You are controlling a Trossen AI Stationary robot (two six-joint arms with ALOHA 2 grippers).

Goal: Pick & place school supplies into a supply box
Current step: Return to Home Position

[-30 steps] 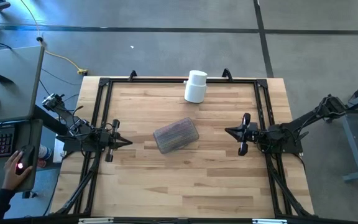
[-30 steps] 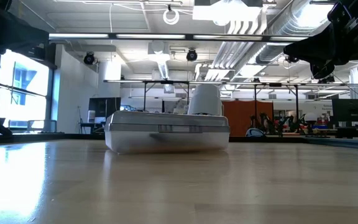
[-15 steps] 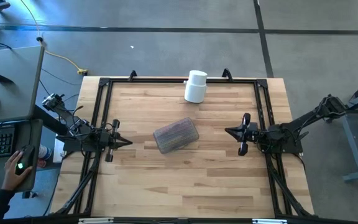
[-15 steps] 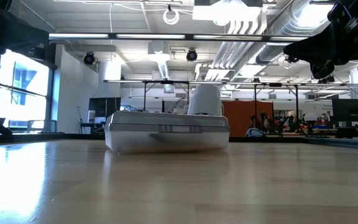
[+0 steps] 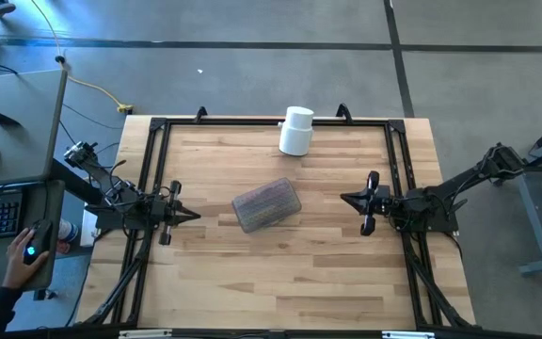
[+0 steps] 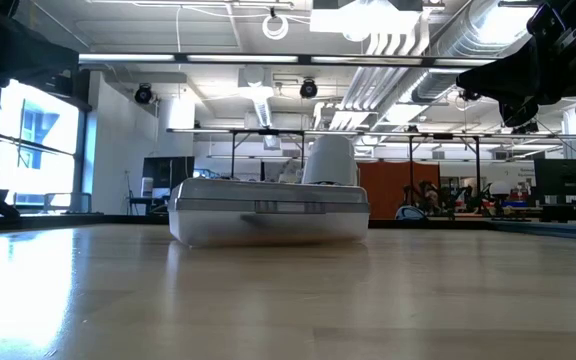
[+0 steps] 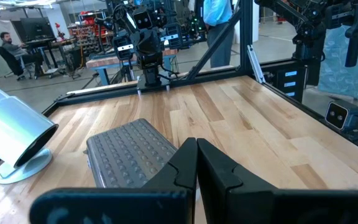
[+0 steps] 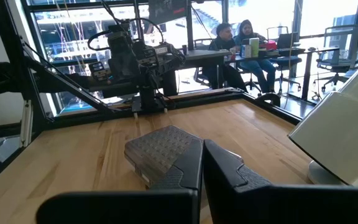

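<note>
Nothing has shifted: left end effector (image 5: pixel 192 216) and right end effector (image 5: pixel 346 199), both pressed together, flank the closed supply box (image 5: pixel 266 204).

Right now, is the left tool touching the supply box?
Apart. The high view shows a strip of bare table between the left tool and the closed supply box.

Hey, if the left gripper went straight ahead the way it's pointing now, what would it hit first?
Most likely the right gripper: the left gripper, fingers shut, points over the closed box toward it. The left gripper is held high, so it should pass above the box.
</note>
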